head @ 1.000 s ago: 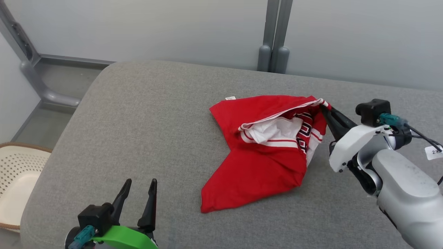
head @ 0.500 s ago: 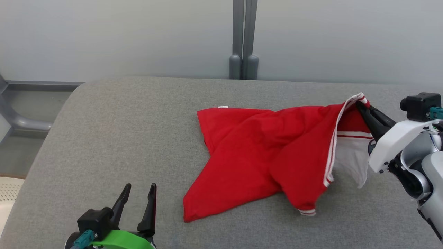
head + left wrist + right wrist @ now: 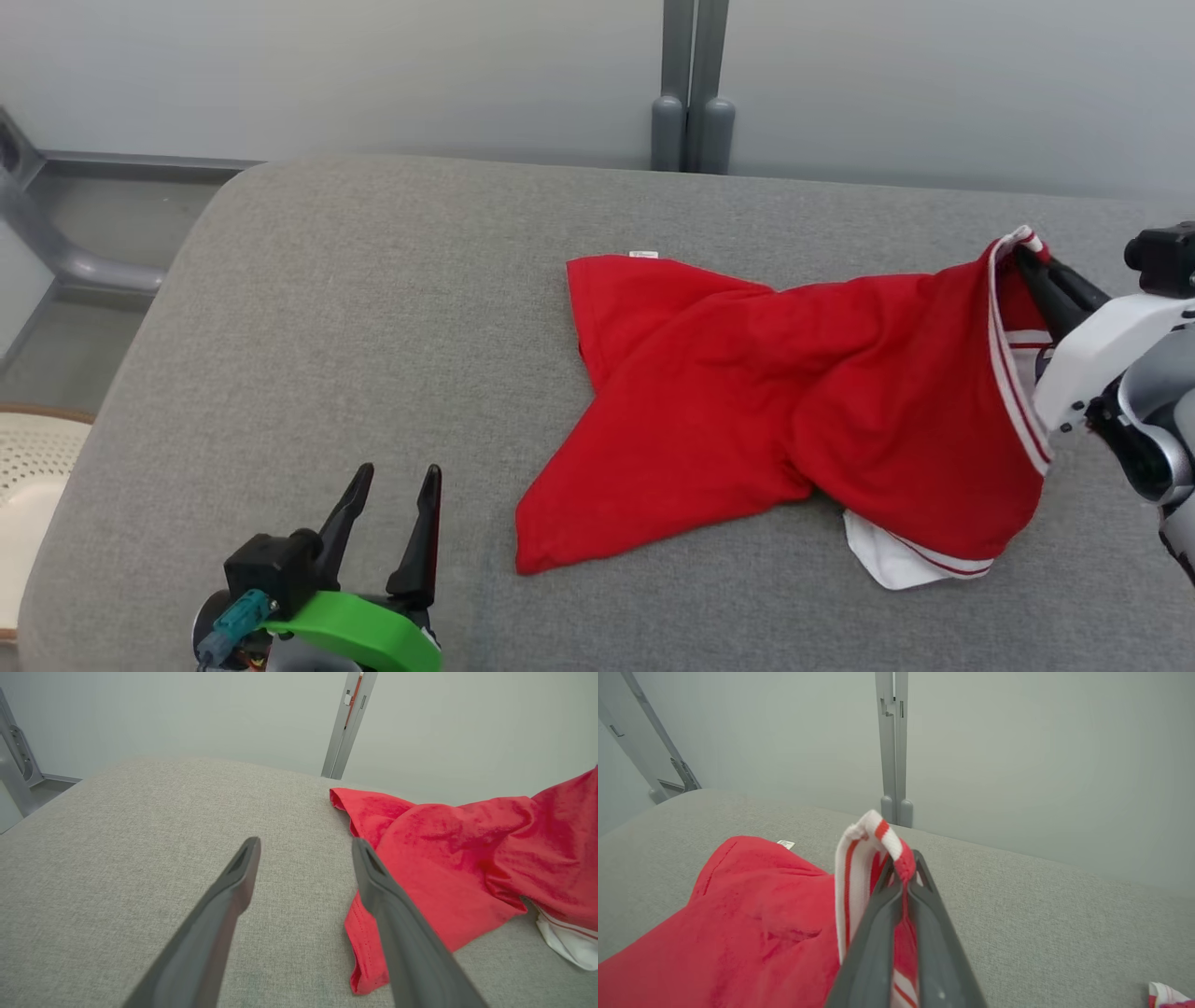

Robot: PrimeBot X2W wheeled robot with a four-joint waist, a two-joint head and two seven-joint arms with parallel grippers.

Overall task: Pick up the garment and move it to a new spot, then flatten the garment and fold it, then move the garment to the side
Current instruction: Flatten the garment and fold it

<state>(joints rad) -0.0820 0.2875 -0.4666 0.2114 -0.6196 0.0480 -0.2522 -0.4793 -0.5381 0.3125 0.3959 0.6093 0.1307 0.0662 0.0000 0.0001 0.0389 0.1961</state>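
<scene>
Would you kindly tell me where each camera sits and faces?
Head view: on the head, looking down at the red garment on a grey cushion; left tool lower left, right tool right.
Left wrist view: on that wrist, along its spread fingers toward the garment.
Right wrist view: on that wrist, along its fingers pinching the striped hem.
All share the garment.

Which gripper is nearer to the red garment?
Right. The right gripper is shut on the striped edge of the red garment; the left gripper is open, apart from it, to its left.

Garment (image 3: 794, 392) of soft matt cloth, ribbed trim, table (image 3: 355, 308) covered in coarse grey weave, fingers (image 3: 402, 933) of matt dark plastic
</scene>
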